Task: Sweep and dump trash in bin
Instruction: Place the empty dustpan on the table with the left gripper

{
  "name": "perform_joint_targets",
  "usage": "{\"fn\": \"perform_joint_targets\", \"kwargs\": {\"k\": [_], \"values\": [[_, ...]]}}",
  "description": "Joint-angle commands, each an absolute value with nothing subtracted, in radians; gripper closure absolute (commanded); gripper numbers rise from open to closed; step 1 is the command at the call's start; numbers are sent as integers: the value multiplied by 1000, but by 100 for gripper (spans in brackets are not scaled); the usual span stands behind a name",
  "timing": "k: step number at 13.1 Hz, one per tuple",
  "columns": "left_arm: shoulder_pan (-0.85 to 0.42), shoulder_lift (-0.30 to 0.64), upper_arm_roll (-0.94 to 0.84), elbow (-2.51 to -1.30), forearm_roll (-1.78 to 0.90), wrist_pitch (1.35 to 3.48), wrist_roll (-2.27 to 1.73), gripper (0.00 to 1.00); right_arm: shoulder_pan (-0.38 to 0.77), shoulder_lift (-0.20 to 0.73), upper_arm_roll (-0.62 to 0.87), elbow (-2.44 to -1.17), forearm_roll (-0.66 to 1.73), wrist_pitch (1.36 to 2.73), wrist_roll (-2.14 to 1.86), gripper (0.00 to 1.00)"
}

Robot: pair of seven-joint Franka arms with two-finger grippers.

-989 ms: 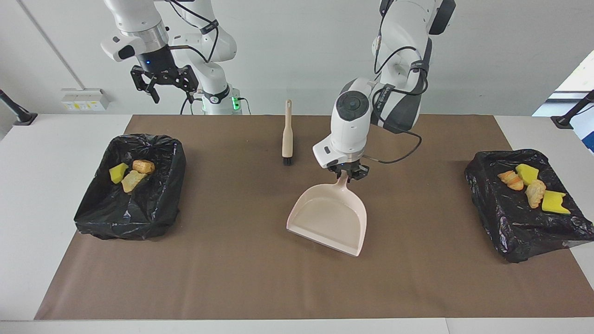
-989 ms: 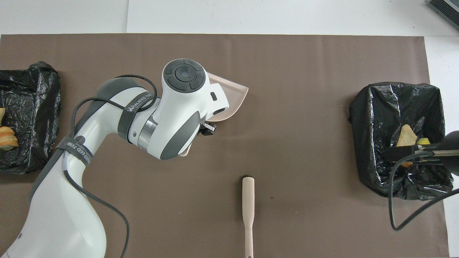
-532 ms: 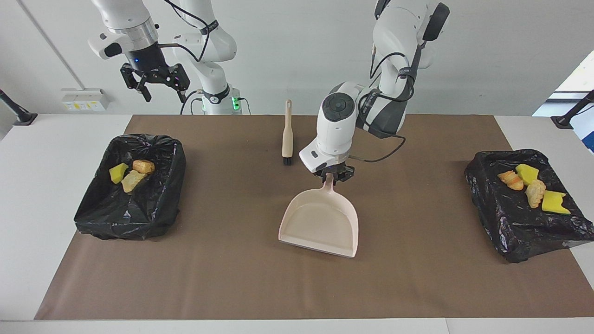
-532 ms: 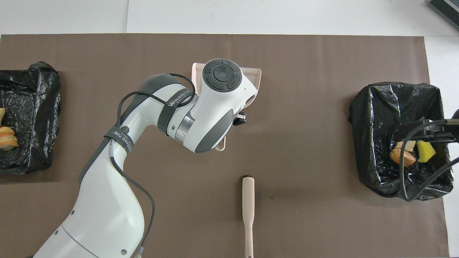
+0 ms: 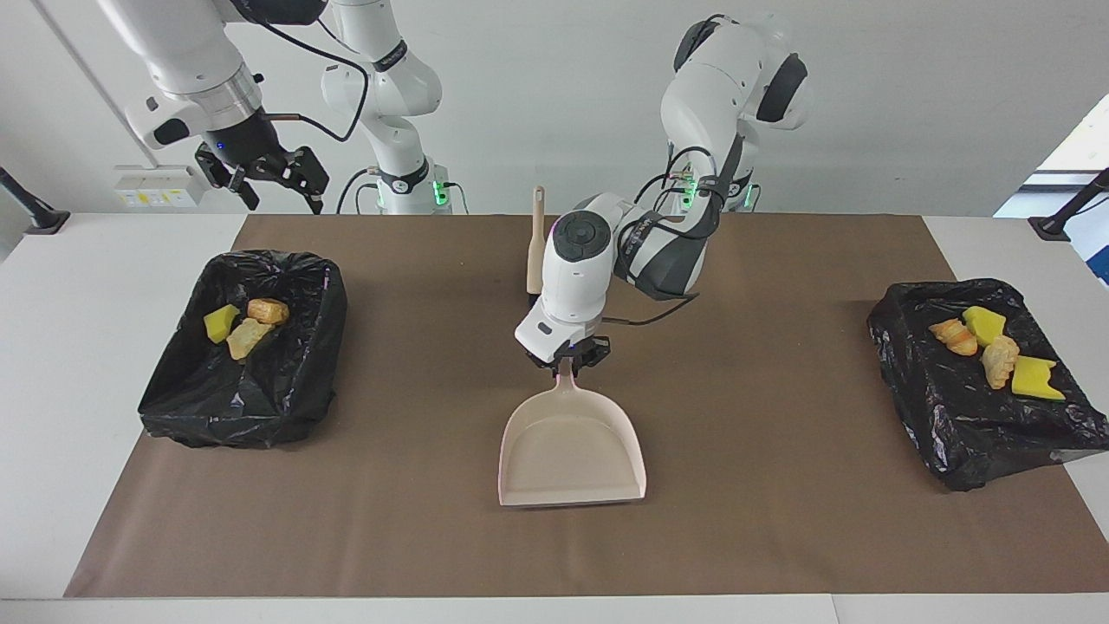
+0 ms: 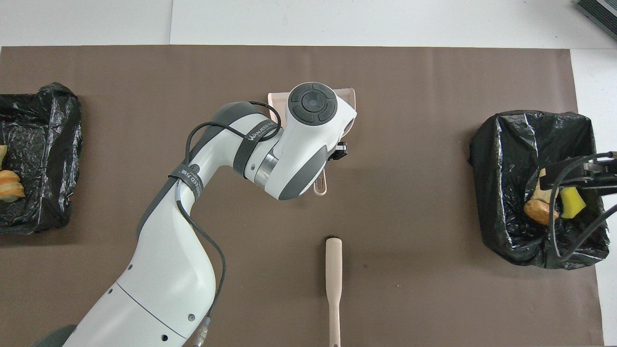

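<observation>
dustpan (image 5: 572,444): we have swung it square and set it flat mid-mat
left gripper (image 5: 567,362): at its handle, grip unclear
right gripper (image 5: 264,178): open, empty, waiting
trash (image 5: 992,347): all binned; sweeping looks finished

- Lighting: bright, even, diffuse; daylight seemingly from a window at the facing view's edge.
- Shadows: soft, faint.
- Glare: glints on black bin liner (image 5: 251,390).
- Focus: sharp.

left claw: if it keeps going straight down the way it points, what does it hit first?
The dustpan: the left claw points down at its handle, right at or around it. Under that, only the brown mat.
</observation>
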State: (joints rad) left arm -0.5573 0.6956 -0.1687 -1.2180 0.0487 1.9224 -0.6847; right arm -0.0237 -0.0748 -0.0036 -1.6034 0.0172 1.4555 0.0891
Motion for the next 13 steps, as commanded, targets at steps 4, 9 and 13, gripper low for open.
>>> {"fn": "perform_joint_targets", "kwargs": {"k": [4, 9, 13], "values": [[-546, 576, -138, -1331, 61, 1940, -551, 0, 34, -123, 11, -1664, -92, 1525, 86, 0], [-425, 358, -137, -1500, 63, 1887, -365, 0, 18, -114, -1, -1663, -83, 1568, 61, 0], [-278, 186, -138, -1577, 61, 1789, -116, 0, 3, -114, -6, -1663, -52, 1562, 64, 0]]}}
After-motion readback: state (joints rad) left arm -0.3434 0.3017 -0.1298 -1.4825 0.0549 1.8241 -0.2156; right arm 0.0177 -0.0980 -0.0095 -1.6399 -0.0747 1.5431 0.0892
